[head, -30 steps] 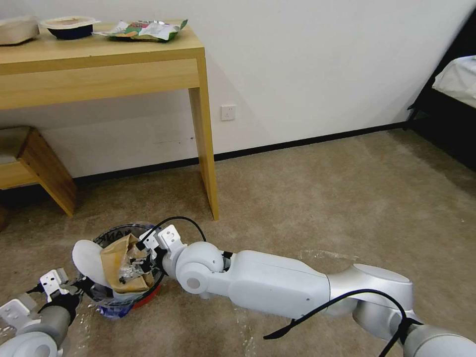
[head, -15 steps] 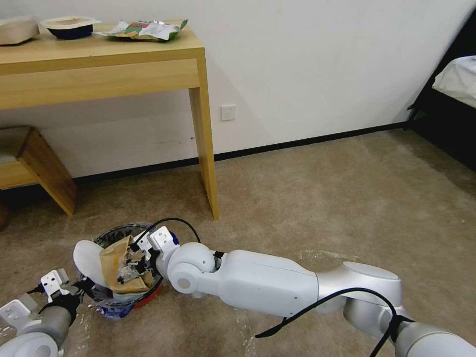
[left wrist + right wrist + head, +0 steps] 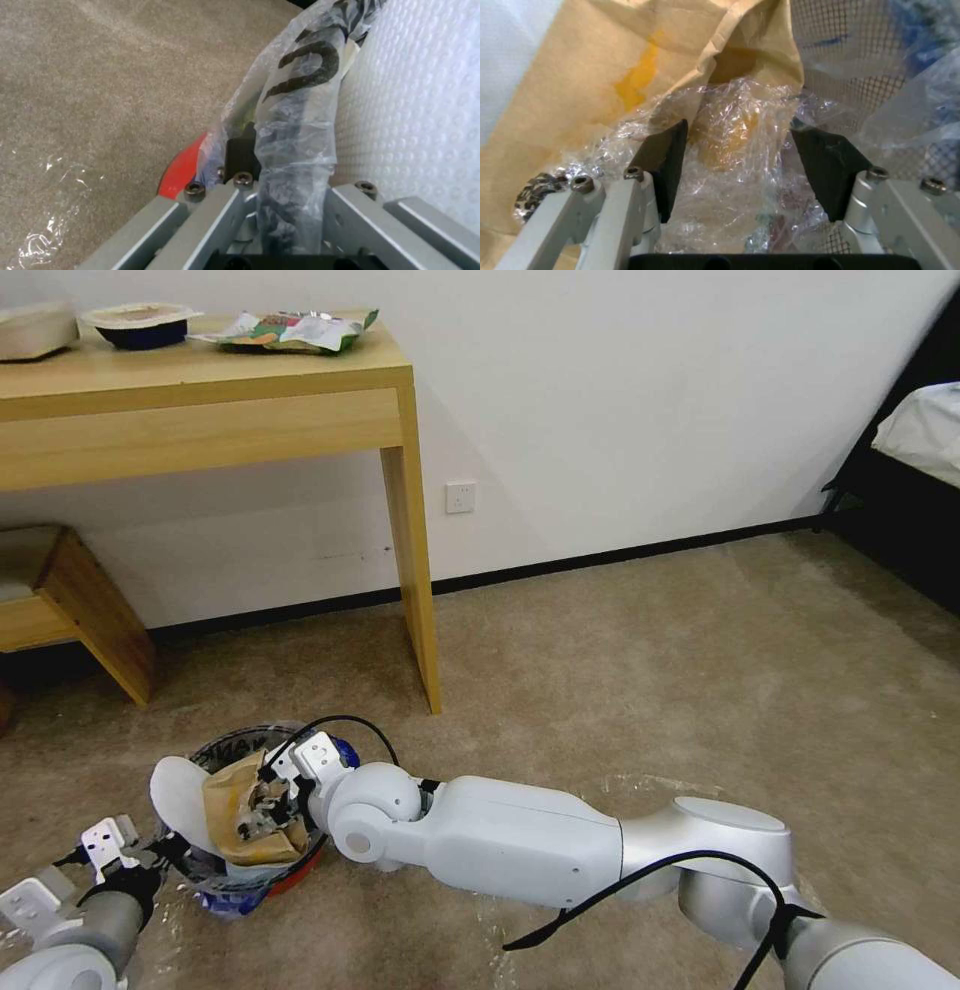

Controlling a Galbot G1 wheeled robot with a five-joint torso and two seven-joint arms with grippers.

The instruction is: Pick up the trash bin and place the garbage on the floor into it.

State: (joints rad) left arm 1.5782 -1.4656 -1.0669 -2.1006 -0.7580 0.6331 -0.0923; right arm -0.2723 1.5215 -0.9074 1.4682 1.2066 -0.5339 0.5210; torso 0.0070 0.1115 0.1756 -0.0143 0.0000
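Observation:
The trash bin, a small dark mesh basket with a clear liner, sits on the carpet at the lower left. It holds garbage: a white slipper sole, a brown paper scrap and crumpled clear plastic. My left gripper is shut on the bin's near rim, with the liner pinched between its fingers and something red beside them. My right gripper reaches into the bin from the right. It is open, and the clear plastic lies loosely between its black fingertips.
A wooden desk leg stands just behind the bin, and a low wooden bench is at the left by the wall. Thin clear film lies on the carpet near my right arm. A bed is at the far right.
My right arm has slid a little left and lower, bringing its gripper deeper over the bin's contents. The left gripper and the bin have stayed put.

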